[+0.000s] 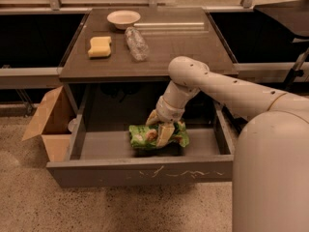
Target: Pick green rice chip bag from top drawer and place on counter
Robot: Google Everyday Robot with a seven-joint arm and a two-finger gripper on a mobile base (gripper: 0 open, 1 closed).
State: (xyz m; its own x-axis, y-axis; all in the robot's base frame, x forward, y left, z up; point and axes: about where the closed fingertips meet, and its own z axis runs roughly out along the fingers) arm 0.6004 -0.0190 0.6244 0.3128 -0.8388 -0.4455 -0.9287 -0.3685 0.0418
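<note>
The green rice chip bag (144, 136) lies crumpled on the floor of the open top drawer (140, 170), near the middle. My gripper (160, 127) reaches down into the drawer from the right and sits on top of the bag. Its cream fingers (165, 134) stand apart, one pressed on the bag's middle and the other just behind the bag. The bag rests on the drawer floor. The counter (183, 47) is the dark table top directly above the drawer.
On the counter are a yellow sponge (99, 46), a clear plastic bottle (136, 43) lying on its side and a white bowl (123, 19). An open cardboard box (48, 122) stands on the floor left of the drawer. My arm's bulk (270, 168) fills the right foreground.
</note>
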